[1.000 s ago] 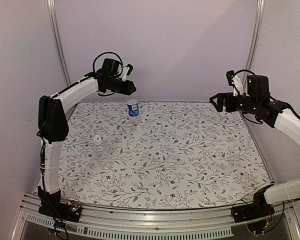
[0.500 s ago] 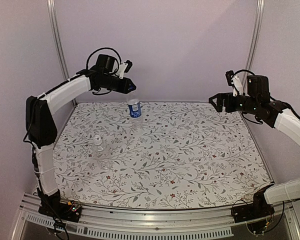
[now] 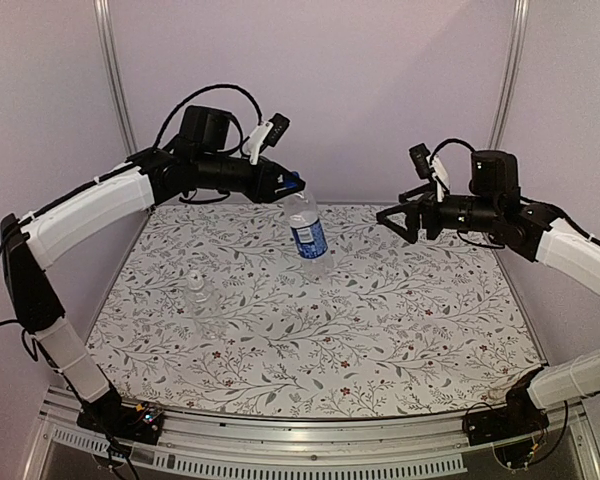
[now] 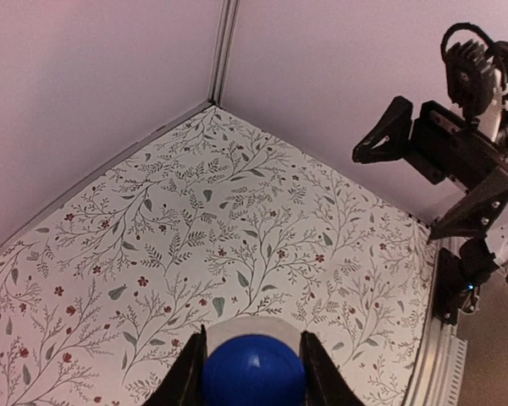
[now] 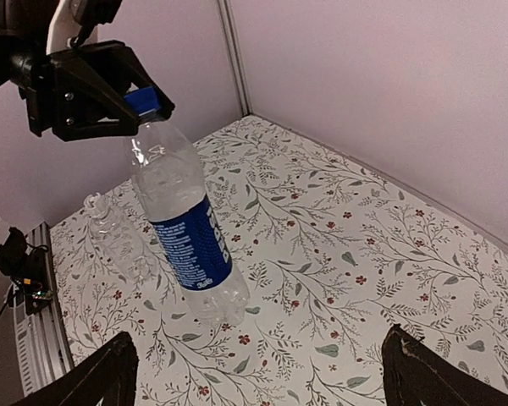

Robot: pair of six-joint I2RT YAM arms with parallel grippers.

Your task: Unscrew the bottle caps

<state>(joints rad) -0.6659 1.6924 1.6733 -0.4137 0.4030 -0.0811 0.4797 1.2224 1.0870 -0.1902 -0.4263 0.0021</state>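
My left gripper point(image 3: 291, 185) is shut on the bright blue cap point(image 4: 254, 373) of the taller bottle point(image 3: 308, 234), the one with the blue-and-white label. That bottle hangs tilted from the cap, base toward the mat's middle; whether the base touches the mat I cannot tell. The left fingers point(image 4: 186, 376) flank the cap on both sides. My right gripper point(image 3: 401, 218) stands open, level with the bottle and a short way to its right, empty. From the right wrist I see the labelled bottle point(image 5: 183, 228) and its cap point(image 5: 144, 101). The shorter clear bottle point(image 3: 203, 301) stands upright at left with its pale cap point(image 3: 195, 279) on.
A floral mat point(image 3: 400, 320) covers the table. Pale walls close in the back and sides, with metal posts point(image 3: 115, 90) in the corners. An aluminium rail point(image 3: 310, 450) runs along the near edge by the arm bases.
The left gripper closed on the blue cap and carried the labelled bottle from the back toward the centre right, tilting it. The right gripper swung left toward the bottle.
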